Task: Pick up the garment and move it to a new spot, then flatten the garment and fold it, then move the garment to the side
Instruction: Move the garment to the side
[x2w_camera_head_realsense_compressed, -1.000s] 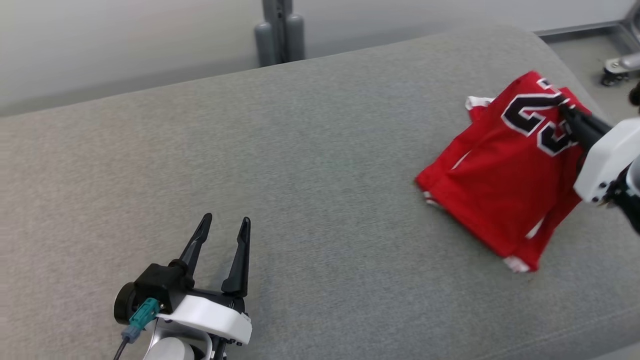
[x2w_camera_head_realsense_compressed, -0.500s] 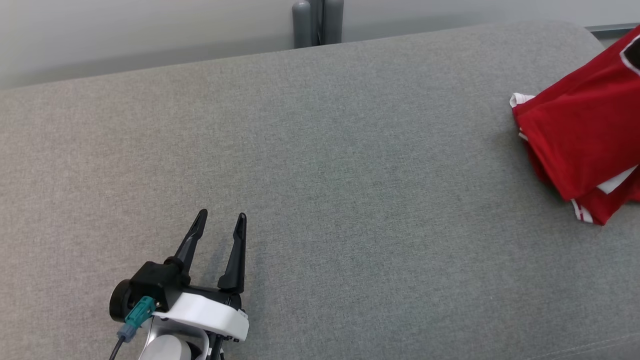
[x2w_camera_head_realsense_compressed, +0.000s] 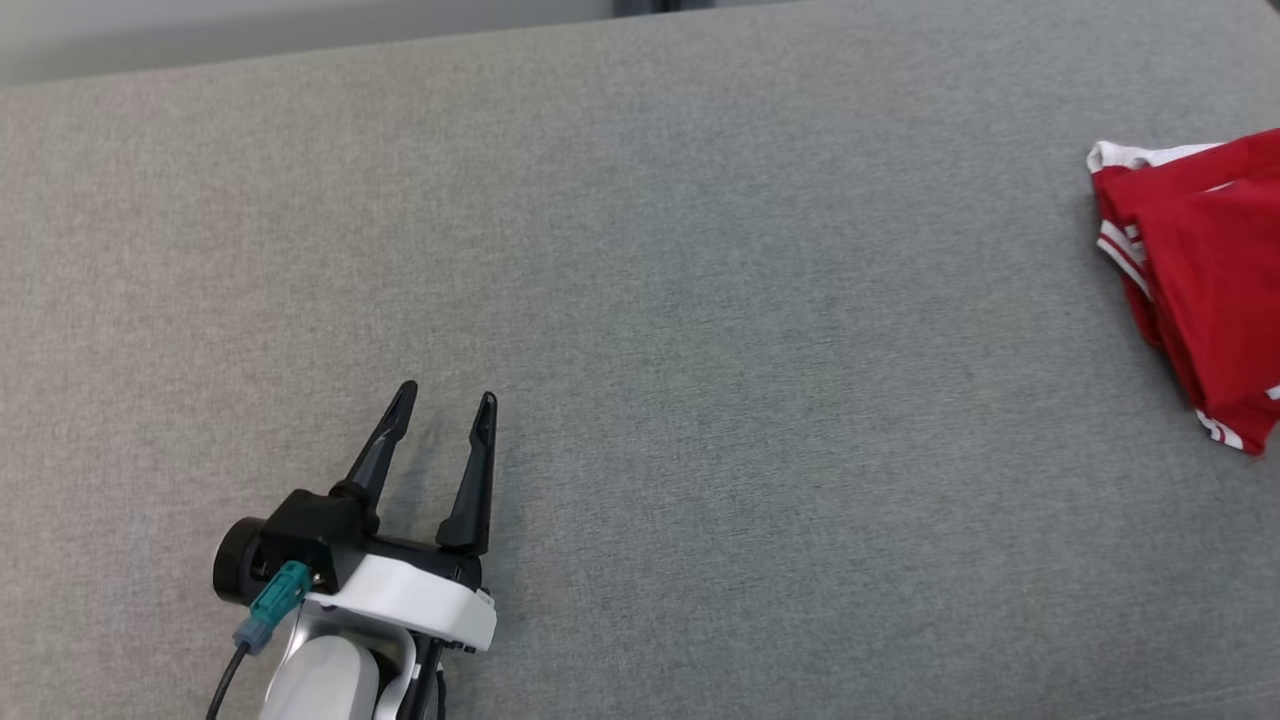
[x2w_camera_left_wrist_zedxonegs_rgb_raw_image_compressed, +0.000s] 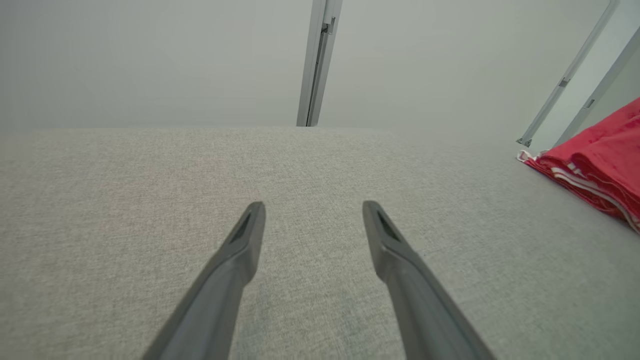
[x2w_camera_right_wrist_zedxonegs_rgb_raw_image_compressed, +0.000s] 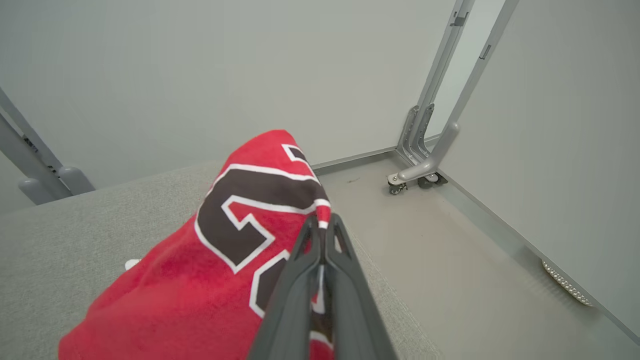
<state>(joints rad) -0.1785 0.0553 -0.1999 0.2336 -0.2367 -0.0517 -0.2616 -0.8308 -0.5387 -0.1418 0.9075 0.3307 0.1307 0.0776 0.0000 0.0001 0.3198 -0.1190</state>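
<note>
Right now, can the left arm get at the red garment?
Probably yes, but only with a long sideways move. Nothing stands between the open left fingers and the garment, just bare grey cushion; the garment lies far to their right, pinched in the shut right fingers.

The garment (x2w_camera_head_realsense_compressed: 1200, 260) is cut off by the right edge in the head view and the left wrist view. In the right wrist view the right gripper (x2w_camera_right_wrist_zedxonegs_rgb_raw_image_compressed: 324, 221) covers part of its printed number (x2w_camera_right_wrist_zedxonegs_rgb_raw_image_compressed: 260, 187); the digits cannot be read in full.
</note>
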